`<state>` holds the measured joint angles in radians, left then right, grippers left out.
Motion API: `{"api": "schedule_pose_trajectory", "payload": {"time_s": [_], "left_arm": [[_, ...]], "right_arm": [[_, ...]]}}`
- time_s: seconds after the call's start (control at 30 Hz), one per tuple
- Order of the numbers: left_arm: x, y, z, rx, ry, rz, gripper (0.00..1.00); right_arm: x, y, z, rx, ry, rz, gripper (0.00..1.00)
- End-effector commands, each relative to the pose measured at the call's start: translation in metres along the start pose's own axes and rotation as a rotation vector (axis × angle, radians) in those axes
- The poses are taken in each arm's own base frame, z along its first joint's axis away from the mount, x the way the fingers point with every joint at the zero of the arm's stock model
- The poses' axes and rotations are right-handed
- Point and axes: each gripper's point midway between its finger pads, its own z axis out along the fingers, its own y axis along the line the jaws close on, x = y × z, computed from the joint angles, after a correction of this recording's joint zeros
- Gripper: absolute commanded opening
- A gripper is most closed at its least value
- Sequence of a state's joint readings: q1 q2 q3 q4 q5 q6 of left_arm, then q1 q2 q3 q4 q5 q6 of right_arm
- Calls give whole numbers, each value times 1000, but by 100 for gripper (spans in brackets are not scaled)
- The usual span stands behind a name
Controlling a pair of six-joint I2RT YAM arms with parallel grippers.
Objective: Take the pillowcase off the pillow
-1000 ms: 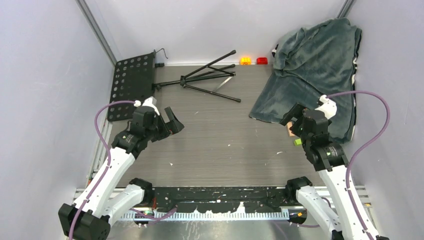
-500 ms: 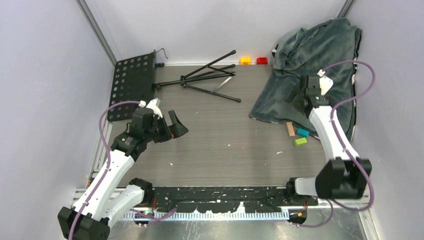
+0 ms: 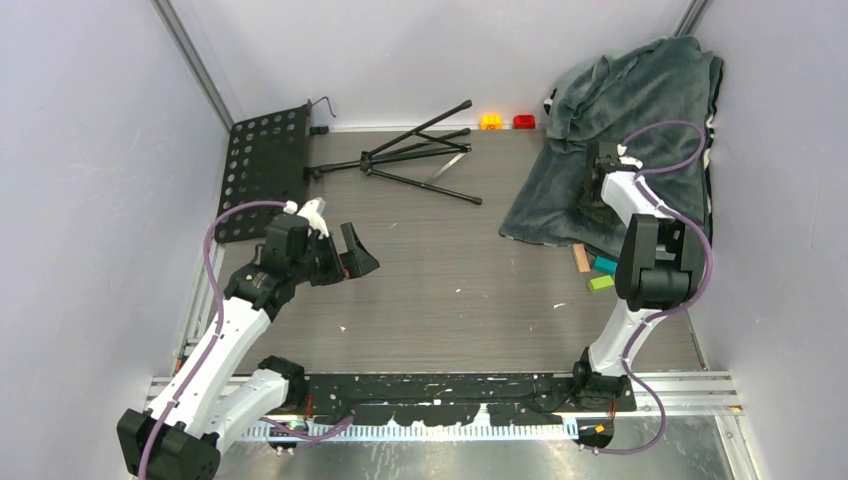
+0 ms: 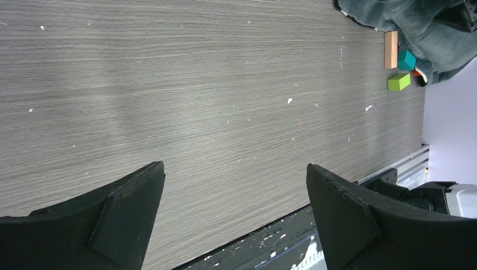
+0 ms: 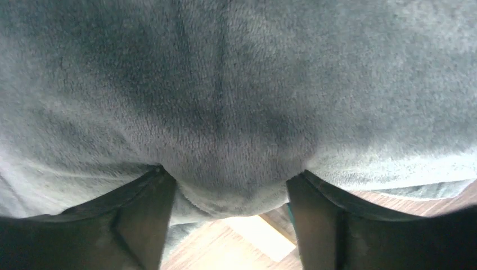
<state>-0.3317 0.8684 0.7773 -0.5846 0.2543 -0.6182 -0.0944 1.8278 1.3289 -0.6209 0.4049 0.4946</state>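
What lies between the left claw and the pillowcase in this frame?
Nothing but bare grey tabletop. The top view shows that stretch running from the open left claw to the near edge of the pillowcase, and the left wrist view agrees.

1. The pillowcase (image 5: 236, 84) is filling almost the whole view, fleecy grey-teal plush with soft creases running down it.
2. The right gripper (image 5: 230, 175) is sitting right up against it, its dark fingers (image 5: 140, 219) standing wide apart at the bottom corners.
3. A rounded fold of the plush is bulging down between the fingers, touching both.
4. Under the hem, a strip of wood-grain table (image 5: 208, 250) is peeking through, with a pale block (image 5: 256, 236) lying on it.
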Motion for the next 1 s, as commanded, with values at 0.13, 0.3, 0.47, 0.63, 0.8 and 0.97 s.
{"api": "schedule_pose_trajectory", "payload": {"time_s": [0.13,0.3,0.47,0.63,0.8,0.97], "left_arm": [[-5,-1,-4,15,-33,48,100],[-11,-6,-9,21,-53,54,100],[-18,-11,-14,31,-67,62,100],[-19,-13,-20,36,-80,68,100],[-22,-15,-23,36,-96,58,99],[-23,-20,-28,44,-91,30,99]], "right_arm": [[-94,-17,-72,-5,-289,72,1],[-133,-8,-160,-174,-380,98,0],[-139,20,-266,-384,-497,55,0],[-106,63,-340,-550,-540,-18,0],[-30,145,-406,-933,-427,-65,2],[37,199,-453,-1286,-227,-248,66]]}}
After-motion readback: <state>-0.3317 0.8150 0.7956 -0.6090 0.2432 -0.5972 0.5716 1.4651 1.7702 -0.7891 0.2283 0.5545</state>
